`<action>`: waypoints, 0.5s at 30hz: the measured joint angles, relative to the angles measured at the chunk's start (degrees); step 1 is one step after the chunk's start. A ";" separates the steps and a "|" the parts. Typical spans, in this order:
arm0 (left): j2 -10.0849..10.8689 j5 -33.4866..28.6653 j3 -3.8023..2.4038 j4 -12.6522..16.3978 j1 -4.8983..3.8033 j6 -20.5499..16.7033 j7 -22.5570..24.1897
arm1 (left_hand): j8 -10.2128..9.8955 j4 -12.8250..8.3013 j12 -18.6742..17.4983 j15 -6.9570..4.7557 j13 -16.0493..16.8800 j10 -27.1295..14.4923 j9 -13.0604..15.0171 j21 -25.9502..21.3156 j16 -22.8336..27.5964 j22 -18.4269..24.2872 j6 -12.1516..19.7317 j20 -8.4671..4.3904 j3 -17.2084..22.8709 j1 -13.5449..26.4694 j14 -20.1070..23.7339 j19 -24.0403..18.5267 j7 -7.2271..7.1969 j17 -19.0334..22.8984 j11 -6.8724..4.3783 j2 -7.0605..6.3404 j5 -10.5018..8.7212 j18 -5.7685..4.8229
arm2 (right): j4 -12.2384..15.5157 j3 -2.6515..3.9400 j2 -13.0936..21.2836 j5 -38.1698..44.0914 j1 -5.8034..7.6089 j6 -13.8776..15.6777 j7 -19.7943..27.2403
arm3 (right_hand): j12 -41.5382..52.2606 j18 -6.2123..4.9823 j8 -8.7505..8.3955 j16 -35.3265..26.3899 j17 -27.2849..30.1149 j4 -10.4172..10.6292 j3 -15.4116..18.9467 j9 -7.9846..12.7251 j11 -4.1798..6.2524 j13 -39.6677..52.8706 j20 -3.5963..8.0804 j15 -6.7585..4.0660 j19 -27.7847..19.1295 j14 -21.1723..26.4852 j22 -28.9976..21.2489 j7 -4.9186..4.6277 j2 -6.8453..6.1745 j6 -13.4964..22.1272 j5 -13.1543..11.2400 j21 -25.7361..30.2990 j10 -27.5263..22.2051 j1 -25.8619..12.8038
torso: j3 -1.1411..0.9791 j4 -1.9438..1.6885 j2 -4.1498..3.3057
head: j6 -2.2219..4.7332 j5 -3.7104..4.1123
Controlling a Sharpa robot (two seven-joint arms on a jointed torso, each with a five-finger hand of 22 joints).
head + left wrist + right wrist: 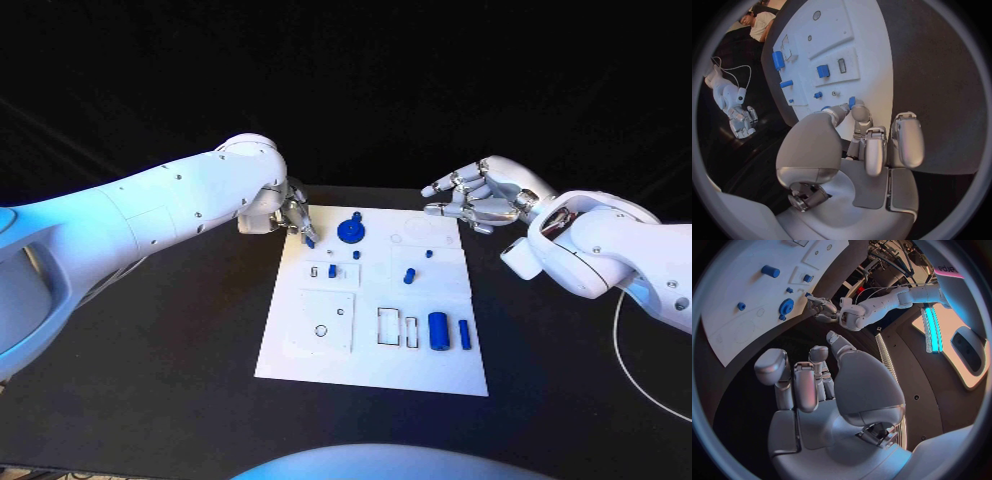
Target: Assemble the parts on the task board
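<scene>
White and flat, the task board lies in the middle of the black table, with small blue parts scattered over it. At the board's far left corner the left hand reaches down and pinches a small blue peg between thumb and a fingertip; the left wrist view shows the same peg at the fingertips, just over the board's edge, with the other fingers held straighter beside it. Just beside that hand stands a round blue disc with a knob on top. Two blue cylinders lie side by side near the board's right edge, closer to the robot, and smaller blue pieces sit around the middle. The right hand hovers beyond the board's far right corner, holding nothing, its fingers loosely curved and apart, as the right wrist view also shows.
</scene>
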State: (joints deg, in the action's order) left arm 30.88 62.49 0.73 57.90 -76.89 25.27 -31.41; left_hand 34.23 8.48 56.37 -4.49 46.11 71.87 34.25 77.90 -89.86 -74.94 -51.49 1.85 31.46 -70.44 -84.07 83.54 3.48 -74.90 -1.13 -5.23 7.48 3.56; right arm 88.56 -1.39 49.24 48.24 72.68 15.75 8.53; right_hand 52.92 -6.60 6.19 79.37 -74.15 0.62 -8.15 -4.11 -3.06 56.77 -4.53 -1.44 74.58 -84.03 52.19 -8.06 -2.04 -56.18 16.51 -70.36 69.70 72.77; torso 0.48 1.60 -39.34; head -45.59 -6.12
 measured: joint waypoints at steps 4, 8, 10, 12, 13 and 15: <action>2.49 -0.14 0.04 4.02 0.00 -2.18 1.27 | 0.27 -0.45 0.44 0.00 0.34 0.66 0.01 0.36 0.00 0.00 -0.33 -0.20 0.52 0.51 0.00 0.20 -0.31 0.00 -0.25 -0.51 -0.01 0.00 | -0.02 0.00 0.10 -0.01 0.00 -0.03 0.00 | 0.00 0.00 0.00 0.00 0.00 0.00 0.00 0.00 0.00 0.00 0.00 0.00 0.00 0.00 0.00 0.00 0.00 0.00 0.00 0.00 0.00 0.00 | -0.01 -0.03 0.02 | -0.02 -0.12; 5.16 -0.19 0.05 8.27 0.33 -4.18 2.66 | 0.27 -0.52 0.77 0.00 0.70 1.02 0.01 0.82 0.00 0.01 -0.44 -0.21 0.90 0.83 0.00 0.20 -0.40 0.00 -0.20 -0.83 0.59 0.00 | -0.08 -0.01 0.13 -0.01 0.00 -0.07 0.00 | 0.00 0.00 0.00 0.00 0.07 0.00 0.00 0.00 0.00 0.00 0.00 0.00 0.00 0.00 -0.09 0.00 0.00 0.00 0.00 0.00 0.00 0.00 | 0.00 -0.03 0.01 | -0.15 -0.19; 6.56 -0.10 0.06 10.43 0.87 -5.07 3.36 | 0.27 -0.52 0.78 0.00 0.85 1.15 0.00 0.82 0.00 0.01 -0.47 -0.21 0.90 0.83 0.00 0.20 -0.43 0.00 -0.32 -0.83 0.60 0.00 | -0.11 -0.01 0.13 -0.02 0.00 -0.09 0.00 | 0.00 0.00 0.00 0.00 0.07 0.00 0.00 0.00 0.00 0.00 0.00 0.00 0.00 0.00 -0.09 0.00 0.00 0.00 0.00 0.00 0.00 0.00 | 0.00 -0.03 0.01 | -0.21 -0.21; 7.48 0.03 0.15 11.86 1.30 -5.70 3.93 | 0.27 -0.53 0.78 0.00 0.96 1.55 -0.05 0.82 0.00 0.01 -0.74 -0.21 0.91 1.12 0.00 0.20 -0.52 0.00 -0.32 -1.12 0.60 0.00 | -0.13 -0.02 0.13 -0.02 0.00 -0.10 0.00 | 0.00 0.00 0.00 0.00 0.07 0.00 0.00 0.00 0.00 0.00 0.00 0.00 0.00 0.00 -0.09 0.00 0.00 0.00 0.00 0.00 0.00 0.00 | 0.04 -0.03 0.01 | -0.24 -0.21; 8.00 0.15 0.17 12.68 1.55 -6.10 4.28 | 0.27 -0.53 0.78 0.00 0.97 1.56 -0.07 0.82 0.00 0.01 -0.75 -0.20 0.91 1.12 0.00 0.21 -0.52 -0.01 -0.34 -1.12 0.60 0.00 | -0.13 -0.02 0.12 -0.02 0.00 -0.11 0.00 | 0.00 0.00 0.00 0.00 0.07 0.00 0.00 0.00 0.00 0.00 0.00 0.00 0.00 0.00 -0.09 0.00 0.00 0.00 0.00 0.00 0.00 0.00 | 0.04 -0.03 0.01 | -0.25 -0.24; 8.64 0.46 0.18 13.69 1.85 -6.69 4.77 | 0.27 -0.61 1.17 0.00 1.15 1.57 -0.10 1.03 0.00 0.01 -0.75 -0.20 0.99 1.12 0.00 0.20 -0.52 -0.04 -0.34 -1.12 0.82 0.00 | -0.15 -0.03 0.12 -0.03 0.00 -0.12 0.00 | 0.00 0.00 0.00 0.00 0.07 0.00 0.00 0.00 0.00 0.00 0.00 0.00 0.00 0.00 -0.09 0.00 0.00 0.00 0.00 0.00 0.00 0.00 | 0.03 -0.03 0.01 | -0.27 -0.35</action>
State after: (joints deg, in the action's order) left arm 39.52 62.95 0.90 71.59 -75.04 18.58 -26.64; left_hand 34.51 7.87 57.54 -4.49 47.26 73.44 34.15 78.93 -89.86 -74.93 -52.24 1.64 32.45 -69.32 -84.07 83.74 2.95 -74.94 -1.47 -6.35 8.30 3.57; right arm 88.41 -1.42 49.37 48.21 72.67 15.63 8.53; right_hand 52.92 -6.60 6.19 79.37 -74.09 0.62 -8.15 -4.11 -3.06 56.77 -4.53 -1.44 74.58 -84.03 52.10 -8.06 -2.04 -56.18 16.51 -70.36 69.70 72.77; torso 0.51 1.57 -39.33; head -45.86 -6.47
